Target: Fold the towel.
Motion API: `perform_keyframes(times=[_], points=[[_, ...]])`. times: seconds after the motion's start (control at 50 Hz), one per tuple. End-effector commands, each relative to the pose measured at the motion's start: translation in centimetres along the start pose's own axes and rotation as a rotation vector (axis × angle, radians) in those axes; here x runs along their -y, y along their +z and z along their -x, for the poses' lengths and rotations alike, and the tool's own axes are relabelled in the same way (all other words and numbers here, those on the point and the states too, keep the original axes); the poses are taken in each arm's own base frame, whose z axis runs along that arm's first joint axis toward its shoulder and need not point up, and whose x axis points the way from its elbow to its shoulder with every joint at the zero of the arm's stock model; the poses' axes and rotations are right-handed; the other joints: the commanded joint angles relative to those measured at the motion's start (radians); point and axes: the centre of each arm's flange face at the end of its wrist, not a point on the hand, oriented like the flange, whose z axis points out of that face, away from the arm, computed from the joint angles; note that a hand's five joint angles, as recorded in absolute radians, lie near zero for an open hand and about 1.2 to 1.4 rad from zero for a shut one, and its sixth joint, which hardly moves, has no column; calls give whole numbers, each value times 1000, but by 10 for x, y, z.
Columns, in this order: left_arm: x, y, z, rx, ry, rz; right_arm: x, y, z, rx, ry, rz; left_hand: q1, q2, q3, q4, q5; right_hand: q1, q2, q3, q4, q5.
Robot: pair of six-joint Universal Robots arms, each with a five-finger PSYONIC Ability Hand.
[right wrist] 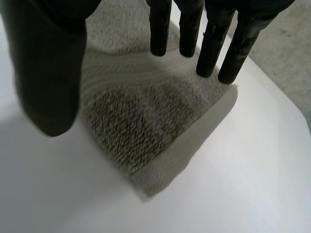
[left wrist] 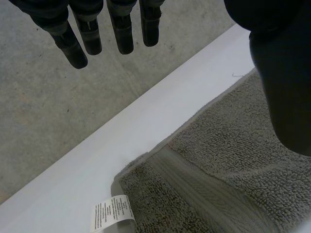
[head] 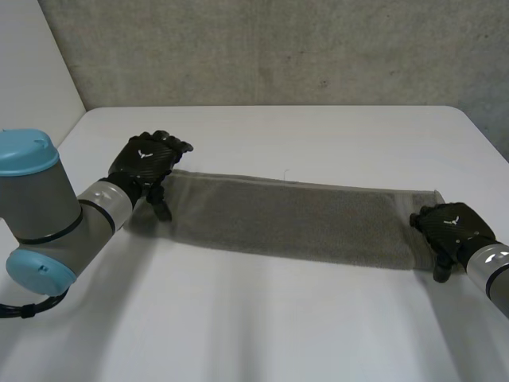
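Between the two hands, the towel (head: 294,219) is seen laid out flat on the white table (head: 278,334) as one long grey strip. Its long axis is run from the left hand (head: 147,163) across to the right hand (head: 453,227). One short end is pointed at each hand.

At the left hand, the fingers (left wrist: 121,29) are held straight and apart from the thumb (left wrist: 284,73), and nothing is gripped. The towel's end is spread beneath the palm, and a white label (left wrist: 112,213) is shown at its corner.

At the right hand, the fingers (right wrist: 211,43) are likewise held straight, with the thumb (right wrist: 46,73) set wide. The other short end (right wrist: 141,121) is framed between them under the palm, and nothing is pinched. Contact with the cloth cannot be judged.
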Motion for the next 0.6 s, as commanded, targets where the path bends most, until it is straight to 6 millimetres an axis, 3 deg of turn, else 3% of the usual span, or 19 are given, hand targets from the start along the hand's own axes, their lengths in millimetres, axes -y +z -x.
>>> perform_keyframes(times=[0.02,0.08,0.12,0.14,0.16,0.3,0.4,0.46,0.5,0.54,0.56,0.58,0.6], points=[[-2,-1,-1,-1,-31,7,-7,8,-1,-13,-22,14,-27,-19,-18,-19,-14,364,365,365,361,349],[-3,-1,-1,-2,-35,8,-6,10,-2,-28,-31,3,-27,-19,-18,-19,-14,518,519,519,515,503],[-4,-1,-1,-2,-35,10,-6,13,-6,-67,-48,-12,-27,-19,-18,-19,-14,877,878,878,874,861],[-4,-1,-1,-2,-35,10,-6,13,-6,-68,-48,-12,-27,-19,-18,-19,-14,879,880,880,876,864],[-3,-1,-2,-4,-35,9,-7,15,-11,-94,-51,-12,-27,-19,-18,-19,-14,1029,1030,1030,1027,1014],[-4,-1,-2,-5,-36,12,-12,15,-51,-310,-60,48,-27,-19,-18,-19,-14,1031,1031,1032,1028,1015],[-3,-1,-1,-2,-37,10,-14,12,-104,-507,-161,139,-30,-22,-21,-22,-17,1031,1031,1032,1028,1015],[-3,-1,-1,0,-37,9,-13,12,-115,-541,-213,154,-30,-22,-21,-22,-17,1031,1031,1032,1028,1015],[-3,-1,1,3,-37,8,1,14,-132,-601,-304,145,-30,-22,-21,-22,-17,1031,1031,1032,1028,1015],[-3,-1,1,3,-37,9,9,15,-137,-630,-323,136,-30,-22,-21,-22,-17,1031,1031,1032,1028,1015],[-3,-1,1,3,-37,9,24,17,-132,-643,-329,104,-30,-22,-21,-22,-17,1031,1031,1032,1028,1015],[-3,-1,1,3,-37,9,24,17,-132,-643,-329,104,-30,-22,-21,-22,-17,1031,1031,1032,1028,1015],[-4,-1,1,2,-39,11,47,20,-112,-622,-348,37,-30,-22,-21,-22,-17,1031,1031,1032,1028,1015]])
